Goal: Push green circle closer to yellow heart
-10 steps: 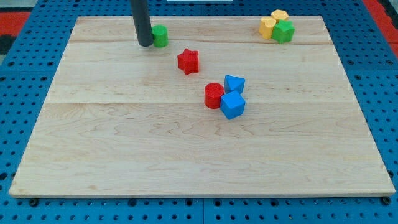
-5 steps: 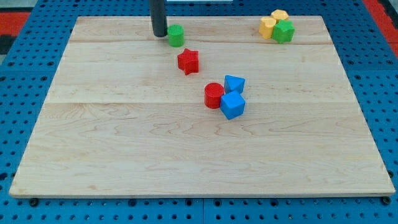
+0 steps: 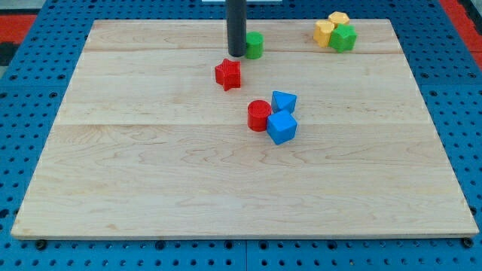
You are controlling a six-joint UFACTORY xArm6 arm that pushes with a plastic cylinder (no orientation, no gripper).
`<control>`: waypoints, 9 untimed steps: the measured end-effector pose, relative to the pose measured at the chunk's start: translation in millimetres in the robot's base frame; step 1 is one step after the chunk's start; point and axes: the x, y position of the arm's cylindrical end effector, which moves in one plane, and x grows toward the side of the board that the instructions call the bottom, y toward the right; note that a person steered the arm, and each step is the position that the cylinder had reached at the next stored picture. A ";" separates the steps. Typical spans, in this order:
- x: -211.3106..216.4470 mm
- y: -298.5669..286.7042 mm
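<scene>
Dark rod with my tip (image 3: 236, 55), green circle (image 3: 254, 45), red star (image 3: 227, 74), red cylinder (image 3: 259, 115), two blue blocks (image 3: 282, 127), two yellow blocks (image 3: 324, 32) — green block (image 3: 343, 37), pale wood board (image 3: 151, 173) — blue pegboard (image 3: 30, 113) surround.

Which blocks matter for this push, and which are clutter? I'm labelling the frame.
Job:
green circle, at the view's top
yellow heart, at the view's top right
my tip, against the circle's left side

Clutter:
red star
red cylinder
two blue blocks
green block
second yellow block

dark rod upright — my tip (image 3: 236, 55) down
</scene>
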 end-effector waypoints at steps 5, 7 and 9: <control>-38.4 66.2; -38.5 81.9; -40.7 96.4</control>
